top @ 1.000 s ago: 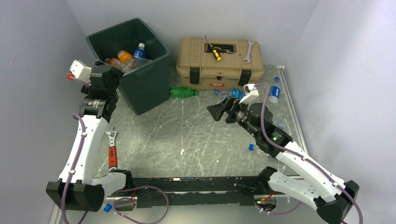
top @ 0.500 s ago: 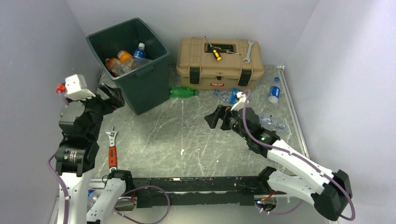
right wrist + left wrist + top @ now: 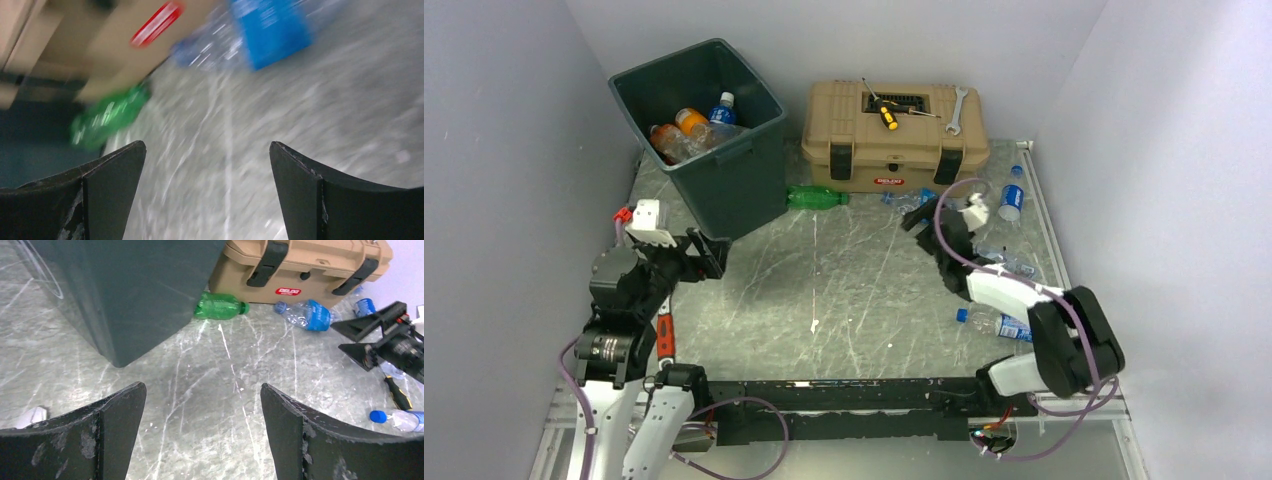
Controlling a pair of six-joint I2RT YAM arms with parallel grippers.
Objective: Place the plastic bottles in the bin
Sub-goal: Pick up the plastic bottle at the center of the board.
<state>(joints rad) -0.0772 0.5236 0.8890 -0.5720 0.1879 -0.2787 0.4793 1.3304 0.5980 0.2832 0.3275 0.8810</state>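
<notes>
Left claw (image 3: 712, 257) and right claw (image 3: 917, 216) gape empty, green bottle (image 3: 816, 197) at right claw's nine o'clock. Only overhead shows bottles (image 3: 689, 125) in the bin (image 3: 729, 185).

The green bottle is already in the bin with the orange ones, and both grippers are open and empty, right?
No. The green bottle lies on the table beside the bin, as the top view shows. The left gripper and right gripper are open and empty.

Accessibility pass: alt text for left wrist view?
Open, empty left hand over the table, facing the dark green bin. A green bottle lies beside the bin, before the tan toolbox; a blue-labelled bottle and the open right hand sit to the right.
</notes>
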